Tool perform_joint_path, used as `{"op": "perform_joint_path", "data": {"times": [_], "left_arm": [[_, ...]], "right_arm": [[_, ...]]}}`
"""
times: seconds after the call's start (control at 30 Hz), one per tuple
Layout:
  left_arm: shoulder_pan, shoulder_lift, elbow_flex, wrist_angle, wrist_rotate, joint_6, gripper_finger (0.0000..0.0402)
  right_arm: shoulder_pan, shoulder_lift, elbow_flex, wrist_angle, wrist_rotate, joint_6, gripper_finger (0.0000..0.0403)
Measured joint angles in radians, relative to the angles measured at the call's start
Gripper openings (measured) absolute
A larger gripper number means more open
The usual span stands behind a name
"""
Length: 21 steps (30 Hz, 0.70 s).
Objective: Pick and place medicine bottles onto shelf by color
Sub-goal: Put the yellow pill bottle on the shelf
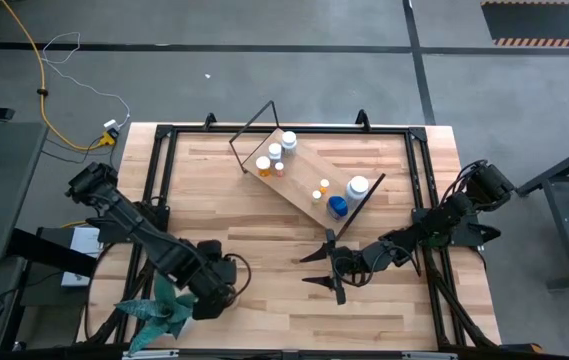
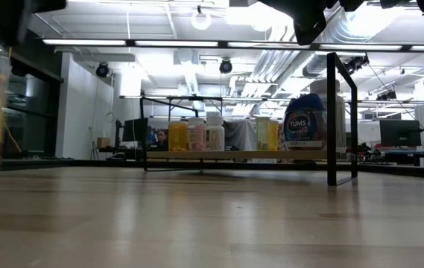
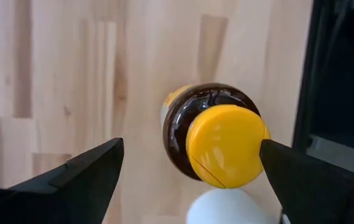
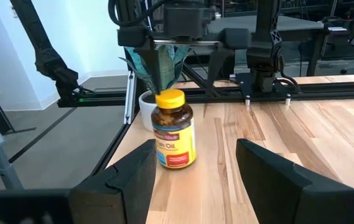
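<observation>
The amber bottle (image 4: pixel 175 129) is a squat round jar of dark brown glass with a bright yellow cap and a yellow and red label that reads "Oil". It stands upright on the table (image 1: pixel 264 240) near the front left corner, its long axis vertical and the cap facing straight up. In the left wrist view the cap fills the middle of the picture, seen from directly above, with a white rounded object (image 3: pixel 226 208) just beside the bottle. A potted green plant (image 1: pixel 159 310) sits at the table's front left edge, close behind the bottle in the right wrist view.

The left gripper (image 3: pixel 192 171) hangs point-down over the amber bottle, its two dark fingers (image 3: pixel 83 171) spread wide with the bottle between them and not touching either one.

The right gripper (image 1: pixel 321 268) is held well above the front middle of the table, jaws open and empty, pointing toward the left edge and the amber bottle.

The shelf (image 1: pixel 299 185) sits slanted on the back middle of the table, its board running from back left to front right between dark wire end frames. On it stand small bottles, upright: orange ones and white ones toward one end, and a blue bottle (image 1: pixel 337 206) and a larger white one (image 1: pixel 357 186) at the other.
</observation>
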<state>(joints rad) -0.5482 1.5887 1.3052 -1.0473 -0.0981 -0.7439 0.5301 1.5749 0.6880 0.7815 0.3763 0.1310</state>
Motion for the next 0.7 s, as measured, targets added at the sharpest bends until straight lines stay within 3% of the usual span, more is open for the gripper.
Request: {"op": "perform_joint_path", "data": {"times": [0.7], "left_arm": [[0.181, 0.001, 0.0, -0.002, -0.07, 0.213, 0.0365]], "right_arm": [[0.0, 0.0, 0.0, -0.015, 0.0, 0.003, 0.0213]]}}
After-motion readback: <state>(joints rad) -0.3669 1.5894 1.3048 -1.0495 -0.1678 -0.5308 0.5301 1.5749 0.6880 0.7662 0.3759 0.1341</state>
